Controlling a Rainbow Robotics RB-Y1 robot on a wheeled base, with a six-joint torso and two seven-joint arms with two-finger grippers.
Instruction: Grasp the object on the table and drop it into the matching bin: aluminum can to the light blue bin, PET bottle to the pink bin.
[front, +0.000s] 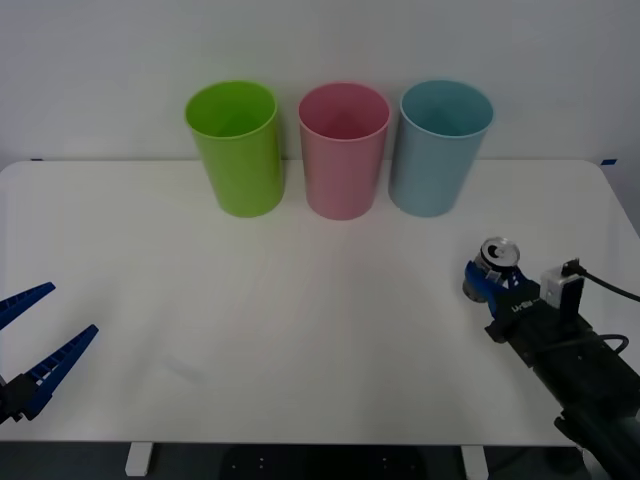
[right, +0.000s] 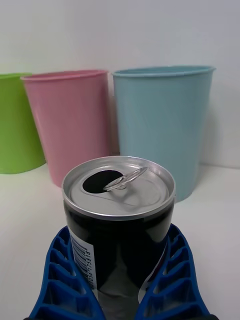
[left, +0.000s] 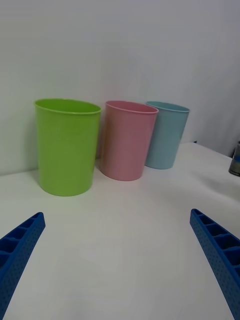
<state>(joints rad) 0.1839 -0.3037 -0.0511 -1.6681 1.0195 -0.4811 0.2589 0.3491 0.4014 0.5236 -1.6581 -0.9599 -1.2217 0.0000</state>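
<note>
Item: small dark grey aluminum can (right: 119, 225) with shiny silver top and raised pull tab, upright, near the right edge of the wide white table (front: 300, 330), about midway between its front and back edges. Holder: right gripper (front: 487, 283) — blue ribbed fingers (right: 65, 280) closed against both sides of the can's middle; the can is lifted off the table. Destination: tall round light blue plastic bin (front: 438, 150), rightmost of three along the back edge, directly beyond the can. Adjacent: tall round pink plastic bin (front: 343, 150) in the middle, just beside the blue one; tall lime green plastic bin (front: 237, 148) to its left. Left gripper (front: 35, 340) — fingers spread wide, holding nothing, idle at the front left corner. Risks, as judged: the grip sits around the middle of a smooth can, so it may tip or slip during the carry; a carry too low would strike the blue bin's rim and topple it; a release drifting left would drop the can into the pink bin.
</note>
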